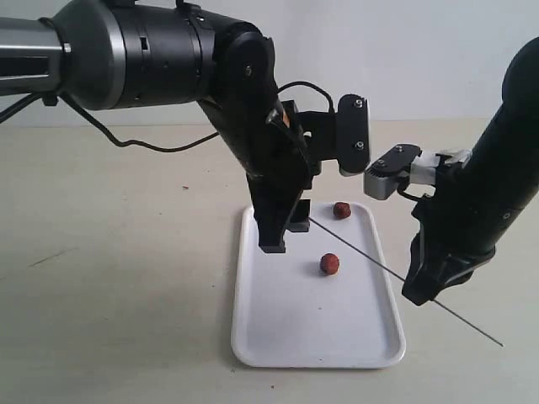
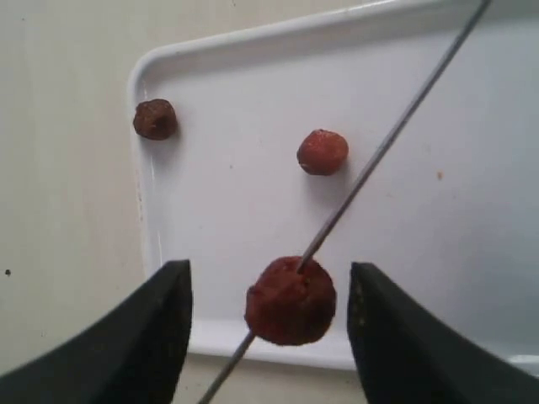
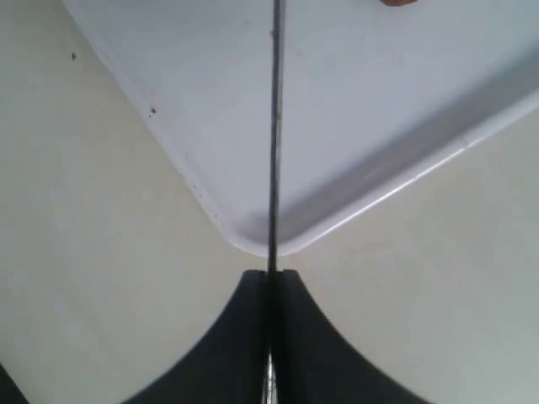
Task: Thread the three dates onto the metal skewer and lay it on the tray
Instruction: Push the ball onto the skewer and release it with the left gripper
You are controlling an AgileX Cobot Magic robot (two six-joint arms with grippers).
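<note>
On a beige table (image 1: 101, 295), a white tray (image 1: 278, 337). Over its far left corner, the left gripper (image 1: 285, 236), jaws spread wide and touching nothing. Between them, a speared date (image 2: 290, 301) on a thin metal skewer (image 1: 362, 253), apparently held clear of the tray. Past the tray's right edge, the right gripper (image 3: 271, 278) clamped shut on that skewer. Near the far edge, a second date (image 1: 341, 209); near the centre, a third date (image 1: 329, 264).

Plain beige tabletop (image 1: 101, 320) under soft even light, pale bluish-white wall (image 1: 421, 50) behind.
</note>
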